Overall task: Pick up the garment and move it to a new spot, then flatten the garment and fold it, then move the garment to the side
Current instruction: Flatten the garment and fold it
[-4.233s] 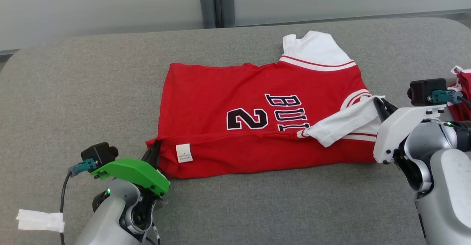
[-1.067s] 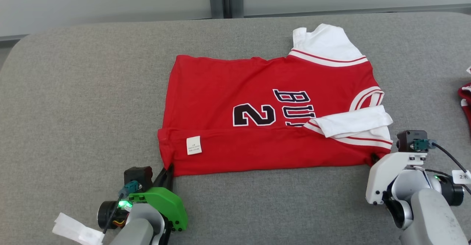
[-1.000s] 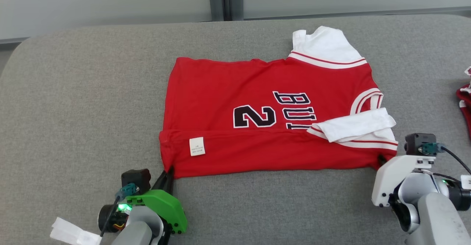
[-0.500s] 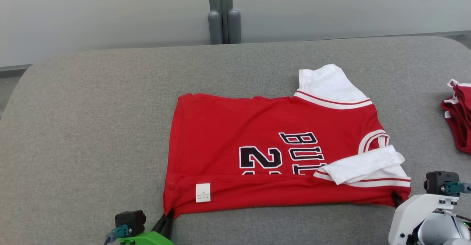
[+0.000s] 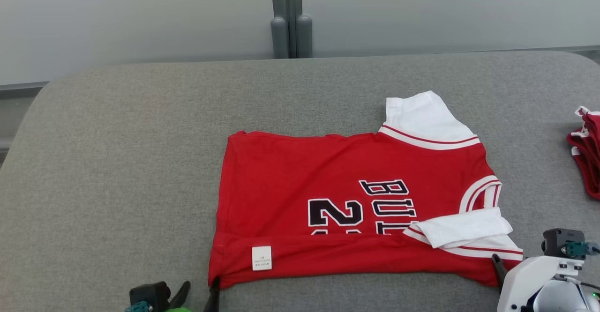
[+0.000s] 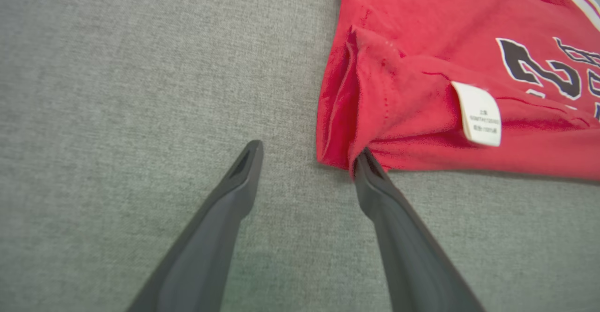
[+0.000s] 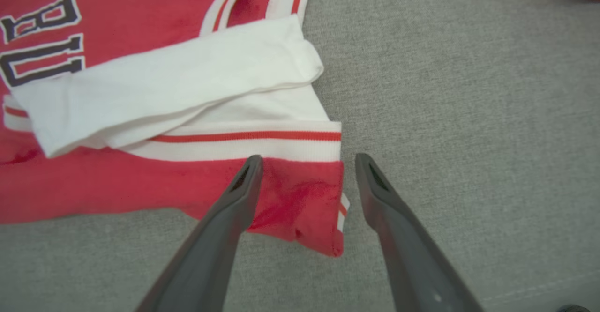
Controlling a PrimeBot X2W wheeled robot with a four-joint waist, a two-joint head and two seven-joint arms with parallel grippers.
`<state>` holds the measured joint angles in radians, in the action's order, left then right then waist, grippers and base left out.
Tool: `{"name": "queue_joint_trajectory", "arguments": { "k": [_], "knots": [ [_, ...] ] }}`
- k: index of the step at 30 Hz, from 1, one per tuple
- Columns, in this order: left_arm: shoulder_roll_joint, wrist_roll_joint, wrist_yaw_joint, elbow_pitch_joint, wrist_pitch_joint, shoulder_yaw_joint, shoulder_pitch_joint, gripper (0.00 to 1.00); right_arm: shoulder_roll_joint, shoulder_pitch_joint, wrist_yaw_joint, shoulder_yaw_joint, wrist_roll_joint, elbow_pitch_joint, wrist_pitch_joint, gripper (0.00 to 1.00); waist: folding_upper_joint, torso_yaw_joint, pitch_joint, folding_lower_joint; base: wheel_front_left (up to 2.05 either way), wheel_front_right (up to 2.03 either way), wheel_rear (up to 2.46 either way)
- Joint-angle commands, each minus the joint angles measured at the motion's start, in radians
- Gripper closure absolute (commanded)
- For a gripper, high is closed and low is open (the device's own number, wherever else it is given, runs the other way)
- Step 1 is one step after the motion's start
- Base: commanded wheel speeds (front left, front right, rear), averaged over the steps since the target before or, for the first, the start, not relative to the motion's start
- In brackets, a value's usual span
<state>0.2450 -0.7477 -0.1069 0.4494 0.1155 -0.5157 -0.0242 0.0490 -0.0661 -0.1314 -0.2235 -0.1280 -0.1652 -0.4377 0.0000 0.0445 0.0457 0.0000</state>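
- Red jersey (image 5: 356, 209) lies flat on the grey pad (image 5: 117, 162) in the head view, right of centre and towards the near edge, with its near edge folded up over the black "2" and letters.
- A white label (image 5: 261, 258) shows on that fold near the left corner; a white sleeve (image 5: 461, 227) lies folded over the right end.
- The left gripper (image 5: 198, 295) sits at the bottom edge by the jersey's near left corner, fingers apart.
- The right gripper (image 5: 498, 266) is at the near right corner; one dark finger shows against the cloth.
- A second red pile (image 5: 586, 162) lies at the pad's right edge, well apart from the jersey.
- Left wrist view: the left gripper (image 6: 307, 155) stands spread wide, gripping nothing. Its right fingertip touches the jersey (image 6: 422, 68) at the corner; its left finger is over bare pad.
- Right wrist view: the right gripper (image 7: 307, 162) is also spread. The jersey's corner lies between the fingers, unclamped; the left finger overlaps the red cloth, the right is over pad just beside the edge.
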Motion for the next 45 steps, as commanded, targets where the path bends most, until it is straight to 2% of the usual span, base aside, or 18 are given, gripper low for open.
{"name": "queue_joint_trajectory", "arguments": {
  "k": [1,5,10,13,16,18,22,28,39,43,45],
  "knots": [
    [0.018,0.002,-0.011,-0.015,0.006,0.012,0.009,0.0,0.004,0.022,0.002,-0.003,0.006,0.013,0.008,0.0,0.0,0.001,-0.003,0.0,0.0,0.0,0.0],
    [0.058,-0.004,-0.035,-0.071,0.008,0.047,-0.007,0.0,0.016,0.061,0.002,0.003,0.012,0.075,-0.008,0.0,0.0,-0.003,-0.001,0.0,0.0,0.0,0.0],
    [0.114,0.011,-0.048,-0.153,-0.014,0.079,-0.075,0.0,0.082,0.146,0.002,0.034,0.019,0.164,-0.071,0.0,0.0,-0.008,0.022,0.0,0.0,0.0,0.0],
    [0.124,0.032,-0.046,-0.181,-0.046,0.069,-0.151,0.0,0.121,0.229,0.002,0.067,0.002,0.169,-0.109,0.0,0.0,-0.008,0.048,0.0,0.0,0.0,0.0],
    [0.109,0.045,-0.02,-0.163,-0.1,0.042,-0.26,0.0,0.179,0.33,0.002,0.132,0.016,0.117,-0.151,0.0,0.0,-0.008,0.085,0.0,0.0,0.0,0.0],
    [0.105,0.058,-0.009,-0.12,-0.151,0.014,-0.334,0.0,0.192,0.409,0.002,0.181,0.006,0.073,-0.163,0.0,0.0,-0.01,0.108,0.0,0.0,0.0,0.0],
    [0.059,0.045,0.02,-0.032,-0.231,-0.012,-0.473,0.0,0.202,0.559,0.002,0.257,-0.014,-0.028,-0.166,0.0,0.0,-0.016,0.162,0.0,0.0,0.0,0.0],
    [-0.002,0.028,0.056,0.106,-0.33,-0.038,-0.641,0.0,0.198,0.736,0.002,0.318,-0.012,-0.179,-0.123,0.0,0.0,-0.018,0.237,0.0,0.0,0.0,0.0],
    [-0.046,0.063,0.036,0.28,-0.398,-0.068,-0.824,0.0,0.188,0.911,0.002,0.375,0.003,-0.361,-0.034,0.0,0.0,-0.017,0.312,0.0,0.0,0.0,0.0],
    [-0.067,0.073,0.042,0.32,-0.392,-0.082,-0.854,0.0,0.184,0.946,0.002,0.383,0.002,-0.41,-0.002,0.0,0.0,-0.008,0.328,0.0,0.0,0.0,0.0],
    [-0.068,0.098,0.031,0.339,-0.376,-0.097,-0.87,0.0,0.187,0.959,0.002,0.387,0.004,-0.431,0.01,0.0,0.0,-0.004,0.337,0.0,0.0,0.0,0.0]
  ]
}}
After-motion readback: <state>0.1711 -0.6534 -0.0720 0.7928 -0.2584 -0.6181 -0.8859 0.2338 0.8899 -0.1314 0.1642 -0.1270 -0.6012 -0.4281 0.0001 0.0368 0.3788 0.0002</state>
